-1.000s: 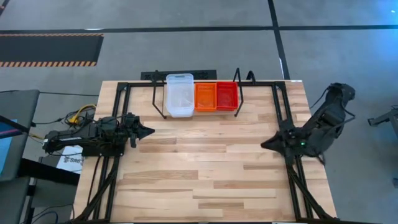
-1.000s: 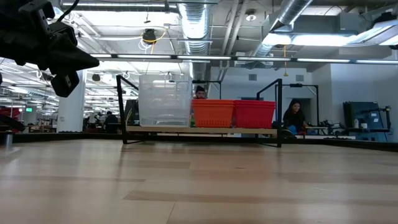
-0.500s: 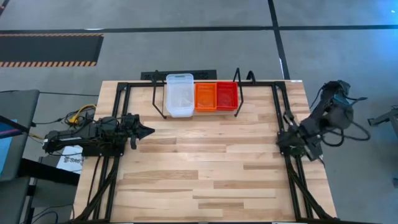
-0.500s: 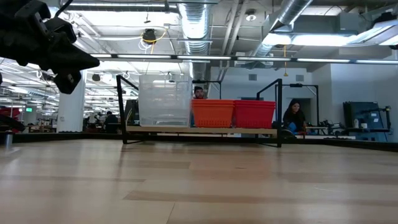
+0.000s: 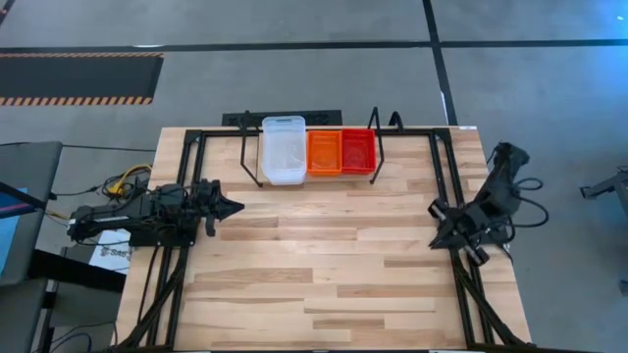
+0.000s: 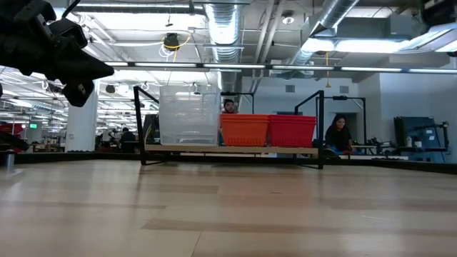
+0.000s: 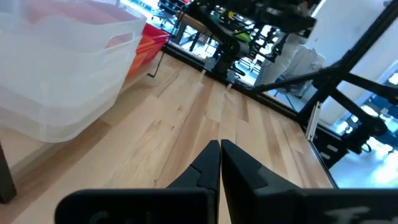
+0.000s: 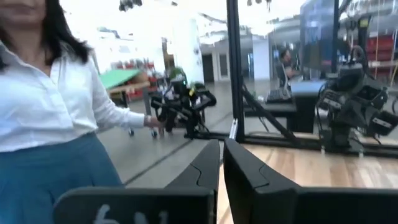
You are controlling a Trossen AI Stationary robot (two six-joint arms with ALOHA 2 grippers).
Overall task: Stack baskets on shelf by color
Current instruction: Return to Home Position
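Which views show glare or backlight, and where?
Right wrist view: beyond the right gripper, the room behind the person is washed out. Low view: ceiling lamps glare, and the left gripper is a dark silhouette. High view: even light over the table, no glare.

place: robotics lab, probably | exposed ceiling ducts [image 6: 221, 28] | other arm rigs [image 8: 180, 104] (blurred) | concrete floor [image 5: 294, 78]

No wording can be read anywhere. The white sheet [image 5: 116, 253] by the tabletop's [image 5: 324, 245] left edge bears print too small to make out.
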